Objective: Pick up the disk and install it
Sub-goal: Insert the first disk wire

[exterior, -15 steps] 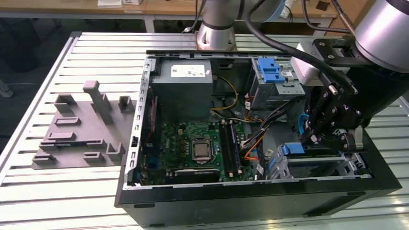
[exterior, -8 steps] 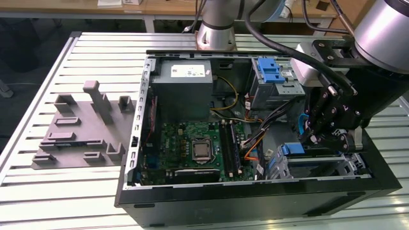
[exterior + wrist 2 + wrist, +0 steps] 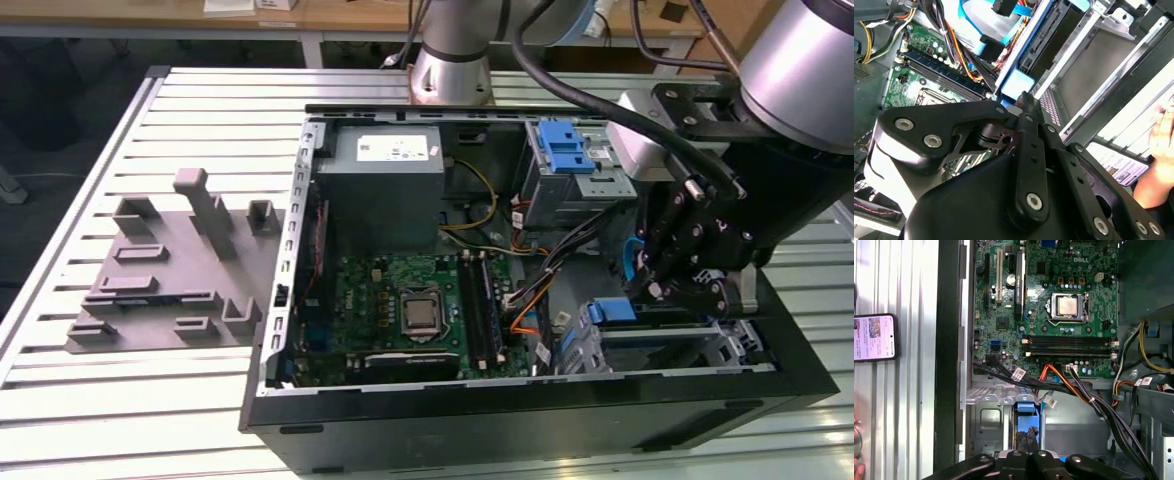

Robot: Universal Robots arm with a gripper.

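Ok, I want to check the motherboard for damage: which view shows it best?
The first wrist view: the motherboard faces the camera, nearly whole. The exterior view shows it slanted, cables over one edge. The second wrist view shows a corner behind the gripper.

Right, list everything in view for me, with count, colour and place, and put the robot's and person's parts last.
table: one, silver, slatted, under everything
computer case: one, black, lying open on the table
power supply: one, grey with a white sticker, case end nearest the arm's base
motherboard: one, green, case floor
latch and cage: one, blue on silver, beside the power supply
cables: several, black, orange and yellow, across the case
fixture: one, grey, on the table at the exterior view's left
phone: one, black, screen lit, on the table outside the case
disk: one, blue rail showing, in the drive bay at the gripper
hand: one, outside the case
robot arm: one, silver
gripper: one, black, at the drive bay
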